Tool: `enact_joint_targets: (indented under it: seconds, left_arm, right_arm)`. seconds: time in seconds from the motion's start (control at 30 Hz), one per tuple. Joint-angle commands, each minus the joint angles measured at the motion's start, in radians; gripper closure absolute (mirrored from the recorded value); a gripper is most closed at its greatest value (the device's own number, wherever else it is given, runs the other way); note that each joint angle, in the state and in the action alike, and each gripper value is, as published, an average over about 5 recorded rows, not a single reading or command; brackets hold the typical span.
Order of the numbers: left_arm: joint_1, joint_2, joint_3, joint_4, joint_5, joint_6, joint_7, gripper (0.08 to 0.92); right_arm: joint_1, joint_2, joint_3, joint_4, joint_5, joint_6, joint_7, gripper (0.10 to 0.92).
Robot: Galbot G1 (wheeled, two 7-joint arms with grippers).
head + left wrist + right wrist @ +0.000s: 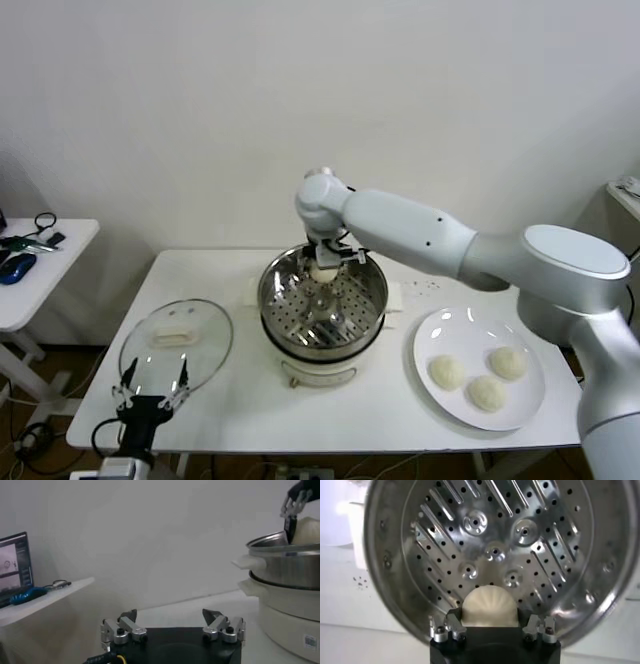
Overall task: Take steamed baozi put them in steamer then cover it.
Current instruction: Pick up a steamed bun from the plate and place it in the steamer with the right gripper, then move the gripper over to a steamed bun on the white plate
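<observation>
My right gripper (325, 265) is shut on one off-white baozi (488, 606) and holds it over the far side of the steel steamer basket (372, 290), at about the height of its rim. The held baozi also shows in the head view (324, 272) and the left wrist view (307, 530). Three more baozi (446, 372) (507, 362) (487, 392) lie on the white plate (440, 330) at the right. My left gripper (153, 388) is open and empty, parked at the table's front left, by the glass lid (175, 345).
The steamer stands on a white electric pot base (318, 372) at the table's middle. A white side table (30, 265) with cables and a blue mouse (17, 267) stands to the left. A white wall is behind.
</observation>
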Motion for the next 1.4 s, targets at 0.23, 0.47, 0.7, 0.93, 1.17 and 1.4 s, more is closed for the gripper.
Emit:
enact_joint_targets:
  seconds: [0.23,0.47,0.7,0.93,1.17,1.4]
  left_arm:
    - [0.0,0.0,0.0,0.006,-0.003,-0.003,-0.002,0.177]
    - [0.001,0.001,0.001,0.014,-0.007,-0.005,-0.002,0.177]
    - [0.002,0.0,0.004,0.015,-0.007,-0.005,-0.004,0.177]
    - [0.005,-0.001,0.007,0.006,-0.002,-0.003,-0.005,0.177]
    - [0.023,0.0,0.013,-0.016,0.0,0.0,-0.015,0.177]
    - [0.043,0.002,0.016,-0.03,0.003,-0.014,-0.013,0.177]
  right_arm:
    - [-0.057,0.023,0.005,-0.038,-0.051,0.01,0.004,0.31]
    - [-0.057,0.029,0.006,-0.053,-0.02,-0.016,-0.005,0.213]
    - [-0.016,0.008,0.026,-0.011,0.0,-0.016,-0.031,0.203]
    - [0.08,-0.045,0.019,0.036,0.155,-0.037,-0.062,0.203]
    - [0.254,-0.182,-0.107,0.103,0.443,-0.139,-0.021,0.203]
    - [0.463,-0.414,-0.379,0.224,0.803,-0.423,0.121,0.203]
